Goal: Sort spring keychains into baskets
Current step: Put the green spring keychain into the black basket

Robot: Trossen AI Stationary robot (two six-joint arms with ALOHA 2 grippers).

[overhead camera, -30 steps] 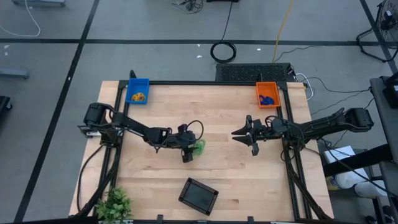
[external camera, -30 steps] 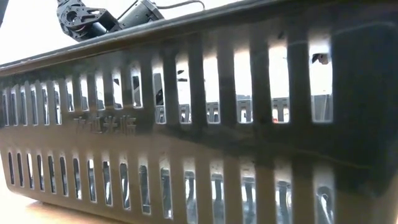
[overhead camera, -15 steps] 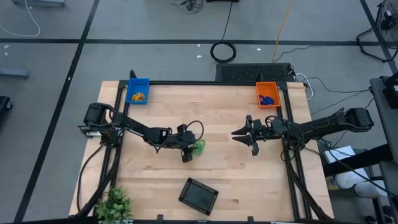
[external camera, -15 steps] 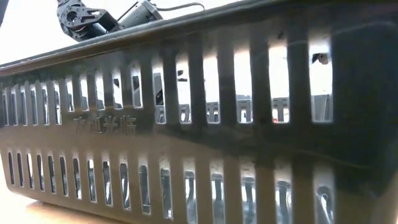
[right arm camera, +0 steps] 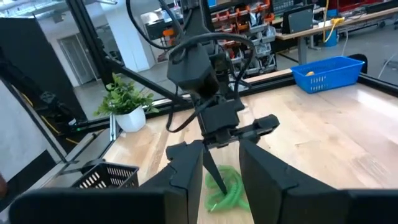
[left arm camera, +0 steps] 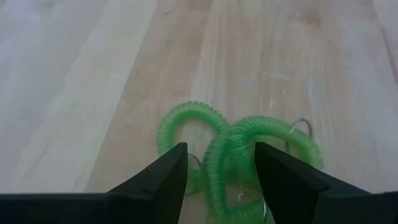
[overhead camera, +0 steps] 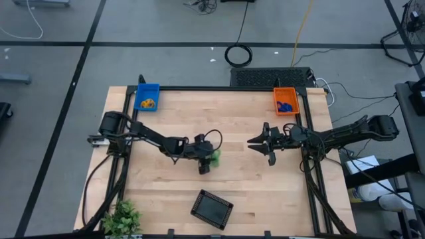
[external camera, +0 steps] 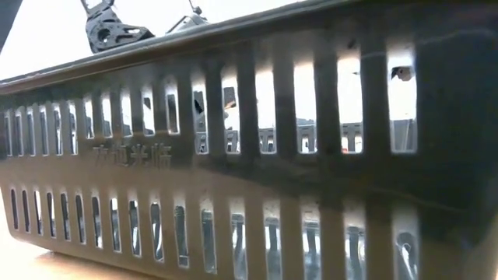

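Green spring keychains (left arm camera: 239, 158) lie tangled in a small pile on the bare wood near the table (overhead camera: 246, 179) centre, metal rings showing at the coil ends. In the high view the pile (overhead camera: 214, 157) sits right at the tip of the left gripper (overhead camera: 205, 164).

Left gripper (left arm camera: 216, 167): fingers parted, 1 on each side of the coils, straddling the pile. Cannot tell if the pads touch the coils; nothing is lifted.

Right gripper (overhead camera: 260, 144): hangs over the right-centre of the table, well apart from the pile, fingers spread, holding nothing. Its wrist camera looks across at the left arm and the green coils (right arm camera: 225, 190).

Baskets:
- blue basket (overhead camera: 147, 97) at the far-left corner, orange-yellow keychain (overhead camera: 149, 103) inside
- orange basket (overhead camera: 285, 101) at the far-right corner, blue keychain (overhead camera: 285, 106) inside
- black basket (overhead camera: 212, 207) near the front edge, skewed; contents not readable. Its slotted wall (external camera: 249, 155) fills the low view.

Green plant (overhead camera: 122, 216) at the front-left corner.
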